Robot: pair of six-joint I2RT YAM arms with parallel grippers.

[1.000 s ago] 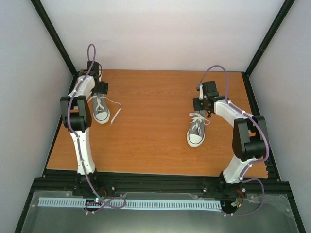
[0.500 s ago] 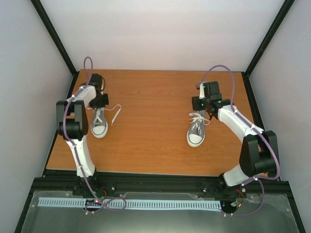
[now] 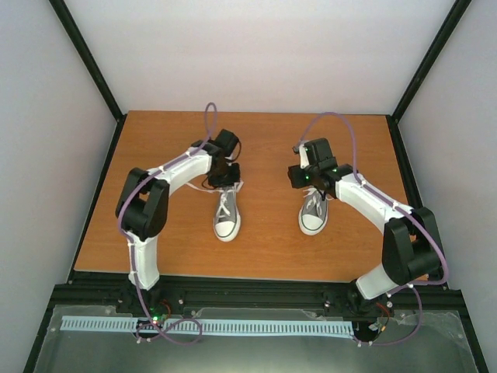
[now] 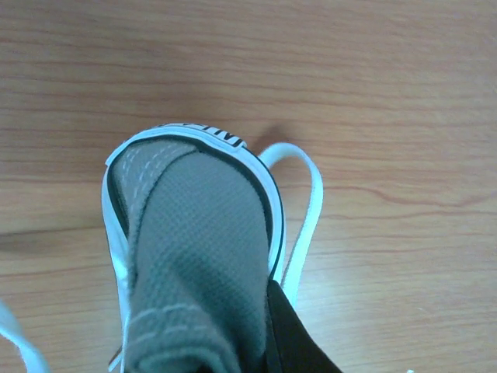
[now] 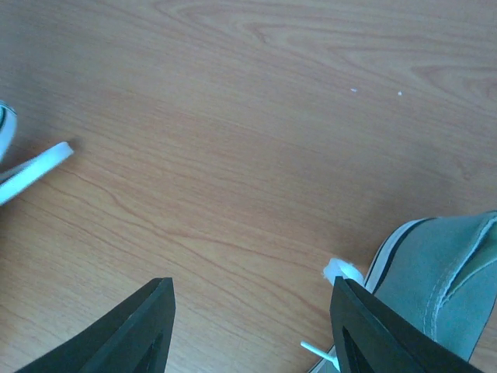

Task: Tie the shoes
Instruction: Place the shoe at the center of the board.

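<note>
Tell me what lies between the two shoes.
Mostly bare wooden table separates the left shoe from the right shoe; the top view shows this stretch plainly.

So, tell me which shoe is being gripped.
The left shoe: the left gripper is shut on its heel. The right shoe sits free, beside the open right gripper.

Bare boards of the orange-brown wooden table (image 3: 155,233) lie open left of the left grey canvas sneaker (image 3: 227,221) and beyond both heels. A bare lane parts it from the right grey canvas sneaker (image 3: 313,214) (a white lace end (image 5: 39,165) strays in). The left gripper (image 3: 225,177) and right gripper (image 5: 252,284) crowd the heels.
</note>
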